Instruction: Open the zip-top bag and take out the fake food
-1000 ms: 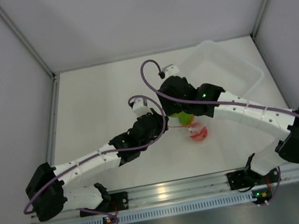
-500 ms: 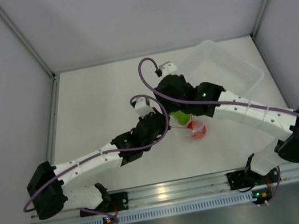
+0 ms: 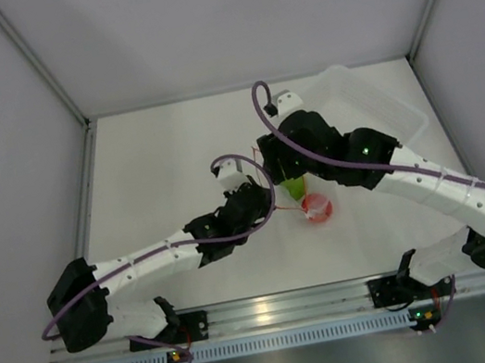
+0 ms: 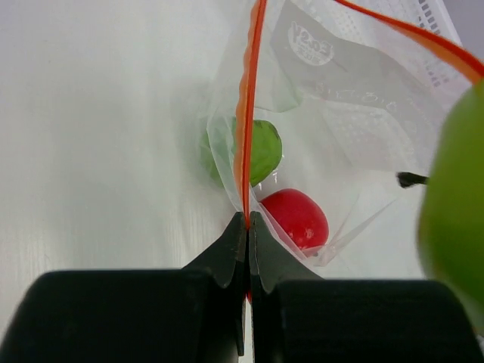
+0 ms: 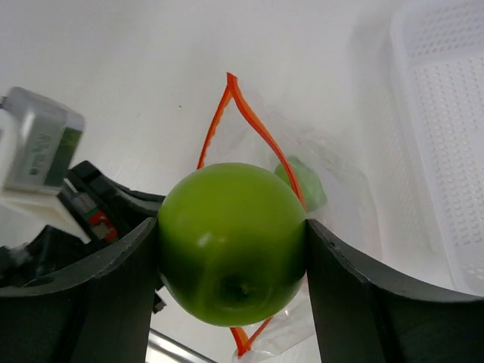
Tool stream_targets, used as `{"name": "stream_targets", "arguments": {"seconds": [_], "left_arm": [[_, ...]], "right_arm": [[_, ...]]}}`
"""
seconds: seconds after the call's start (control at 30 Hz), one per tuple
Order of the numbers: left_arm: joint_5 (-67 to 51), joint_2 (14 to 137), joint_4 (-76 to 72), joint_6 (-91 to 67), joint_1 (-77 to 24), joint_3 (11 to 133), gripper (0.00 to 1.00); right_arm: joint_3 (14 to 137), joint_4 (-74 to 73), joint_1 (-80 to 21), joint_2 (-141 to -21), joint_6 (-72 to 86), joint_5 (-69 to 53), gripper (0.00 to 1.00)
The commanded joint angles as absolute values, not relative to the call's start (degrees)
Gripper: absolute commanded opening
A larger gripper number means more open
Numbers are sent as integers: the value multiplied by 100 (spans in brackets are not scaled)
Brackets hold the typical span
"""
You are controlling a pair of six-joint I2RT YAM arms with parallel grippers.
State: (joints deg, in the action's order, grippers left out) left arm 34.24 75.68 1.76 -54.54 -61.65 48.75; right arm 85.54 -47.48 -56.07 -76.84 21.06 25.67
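Note:
The zip-top bag (image 4: 340, 113) lies on the white table with its red-orange zip strip (image 4: 246, 113) pulled apart into an open mouth. My left gripper (image 4: 248, 219) is shut on the near side of that strip. Inside the bag sit a lime green ball (image 4: 261, 151) and a red ball (image 4: 295, 218). My right gripper (image 5: 231, 249) is shut on another lime green ball (image 5: 231, 242), held above the bag's mouth (image 5: 249, 113). From above, the red ball (image 3: 317, 209) shows beside the right gripper's head.
A clear rigid tub (image 3: 380, 110) stands at the back right, close behind the right arm; its perforated floor (image 5: 446, 136) shows in the right wrist view. The two arms nearly meet over the middle of the table. Grey walls enclose the table on three sides.
The right arm has risen and shifted a little to the right and back, carrying the green ball up from the bag. The left gripper has stayed shut on the zip strip, almost unmoved.

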Motion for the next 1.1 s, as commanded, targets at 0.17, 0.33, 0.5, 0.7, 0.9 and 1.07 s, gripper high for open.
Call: {"name": "stream_targets", "arguments": {"seconds": [0.17,0.33,0.5,0.7,0.9,1.07], "left_arm": [[3419,7752,158,-5607,-6117,4957,0],[3200,7726,167,-5301,-6082,5062,0],[2910,7436,211,-5063,-5907,5036,0],[2234,6839,570,-4641,-5134,5062,0],[1293,6170,1088,-4000,-4351,5394,0],[1072,6143,1854,-3463,-4333,5950,0]], "right_arm": [[9658,-4921,-5467,-7339,1714,1915,19],[9538,-5028,-4250,-7173,1591,1881,20],[9001,-4773,-2431,-7154,1529,1363,20],[8377,-3974,-777,-7900,1739,1169,20],[8296,-3165,-325,-9260,1793,1169,23],[8701,-3156,-264,-10159,1810,1301,31]]}}
